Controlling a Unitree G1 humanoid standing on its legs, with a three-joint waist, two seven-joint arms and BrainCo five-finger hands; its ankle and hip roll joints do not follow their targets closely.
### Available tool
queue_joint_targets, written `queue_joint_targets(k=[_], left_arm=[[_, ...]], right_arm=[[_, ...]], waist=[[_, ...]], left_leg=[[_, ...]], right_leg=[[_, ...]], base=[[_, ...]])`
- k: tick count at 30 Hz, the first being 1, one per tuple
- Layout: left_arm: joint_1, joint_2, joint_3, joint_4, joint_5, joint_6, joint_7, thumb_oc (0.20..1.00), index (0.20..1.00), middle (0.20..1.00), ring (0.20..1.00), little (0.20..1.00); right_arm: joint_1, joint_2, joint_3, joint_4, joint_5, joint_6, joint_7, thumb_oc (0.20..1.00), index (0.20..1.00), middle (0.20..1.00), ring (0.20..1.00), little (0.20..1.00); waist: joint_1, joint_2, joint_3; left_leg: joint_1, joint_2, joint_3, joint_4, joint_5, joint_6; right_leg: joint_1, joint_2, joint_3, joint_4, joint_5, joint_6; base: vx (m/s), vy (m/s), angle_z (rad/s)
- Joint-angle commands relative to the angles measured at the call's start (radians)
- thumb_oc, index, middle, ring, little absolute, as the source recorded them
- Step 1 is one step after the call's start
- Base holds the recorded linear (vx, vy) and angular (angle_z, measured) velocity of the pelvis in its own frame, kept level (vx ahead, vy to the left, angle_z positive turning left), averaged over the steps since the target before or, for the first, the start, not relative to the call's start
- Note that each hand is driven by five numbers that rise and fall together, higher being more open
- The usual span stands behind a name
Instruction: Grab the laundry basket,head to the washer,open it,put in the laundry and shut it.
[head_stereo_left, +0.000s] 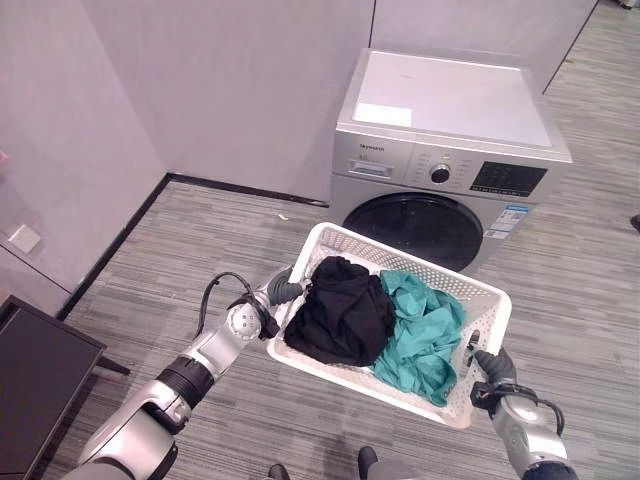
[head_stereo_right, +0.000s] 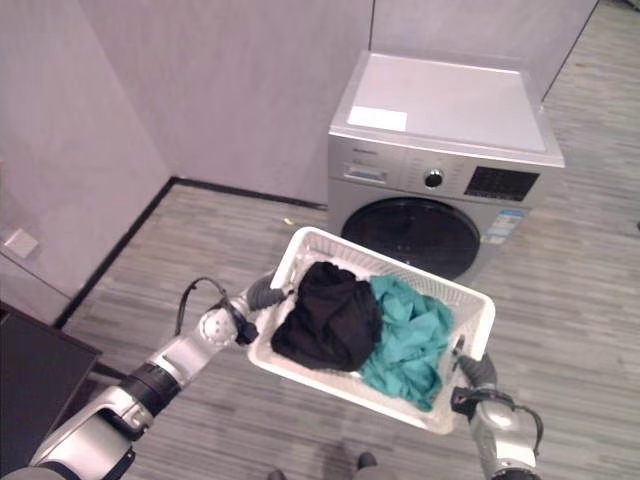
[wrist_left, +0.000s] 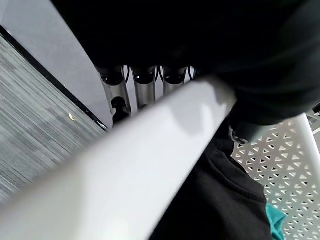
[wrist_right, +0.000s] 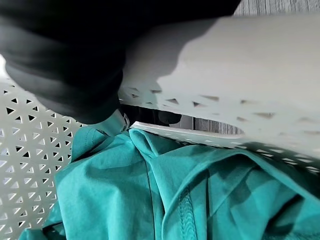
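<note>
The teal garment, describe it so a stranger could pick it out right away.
Find the silver washer against the wall; before its door a white basket is held up. Two garments lie in it. The teal garment is on the robot's right, beside the black garment, and is the only coloured one.

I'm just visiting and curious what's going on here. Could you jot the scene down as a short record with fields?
carried: white basket, held up off the floor
contents: black garment on the robot's left, teal garment on its right
left hand: fingers curled over the basket's rim
right hand: at the basket's opposite end, fingers over the rim
washer: ahead against the wall, round door shut
stage: basket picked up, washer not yet opened
</note>
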Motion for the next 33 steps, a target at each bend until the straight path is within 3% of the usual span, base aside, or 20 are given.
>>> queue_joint_targets(k=[1,3,4,17,29,33], left_arm=[[-0.177,0.053,0.082,0.074,0.007,-0.056,0.049,0.200,0.200,0.200,0.200,0.200],[-0.168,0.057,0.088,0.072,0.006,-0.056,0.049,0.200,0.200,0.200,0.200,0.200],[0.423,-0.084,0.427,0.044,-0.137,-0.018,0.100,0.200,0.200,0.200,0.200,0.200],[0.415,-0.080,0.439,0.055,-0.142,-0.020,0.112,0.200,0.200,0.200,0.200,0.200],[0.391,-0.052,0.498,0.008,-0.138,-0.034,0.121,0.200,0.200,0.200,0.200,0.200],[0.343,-0.007,0.530,-0.076,-0.115,-0.038,0.132,0.200,0.200,0.200,0.200,0.200]], right_arm=[[0.023,-0.139,-0.142,0.016,0.039,-0.091,0.009,0.200,0.200,0.200,0.200,0.200],[0.018,-0.134,-0.132,0.016,0.037,-0.093,0.011,0.200,0.200,0.200,0.200,0.200],[-0.101,-0.003,0.288,0.190,-0.286,-0.003,0.041,0.200,0.200,0.200,0.200,0.200],[-0.088,-0.032,0.255,0.104,-0.275,-0.012,0.024,0.200,0.200,0.200,0.200,0.200],[0.016,-0.143,0.134,-0.283,-0.328,-0.025,0.043,0.200,0.200,0.200,0.200,0.200],[0.039,-0.199,0.073,-0.416,-0.293,-0.035,0.068,0.200,0.200,0.200,0.200,0.200]], waist=[[0.061,-0.001,-0.059],[0.066,-0.001,-0.060],[0.199,0.035,0.028],[0.187,0.027,0.029],[0.142,0.017,0.027],[0.129,0.004,0.033]], left_leg=[[-0.022,0.047,-0.028,0.097,-0.092,0.017],[-0.023,0.047,-0.034,0.093,-0.088,0.016],[-0.326,0.067,-0.266,0.094,0.059,-0.038],[-0.314,0.093,-0.259,0.068,0.082,-0.059],[-0.277,0.151,-0.223,0.064,0.087,-0.075],[-0.294,0.179,-0.231,0.074,0.100,-0.091]], right_leg=[[-0.056,-0.004,-0.067,0.005,-0.031,0.035],[-0.055,-0.003,-0.074,0.003,-0.032,0.035],[-0.037,-0.024,-0.197,0.047,-0.156,-0.068],[-0.029,0.007,-0.171,0.000,-0.141,-0.064],[-0.046,0.050,-0.093,0.000,-0.144,-0.070],[-0.060,0.080,-0.083,0.000,-0.144,-0.080]], base=[[0.00,-0.017,0.12],[0.00,-0.016,0.08],[0.01,-0.028,0.06],[-0.01,-0.044,0.14],[-0.01,-0.059,-0.16],[-0.03,-0.070,-0.22]])
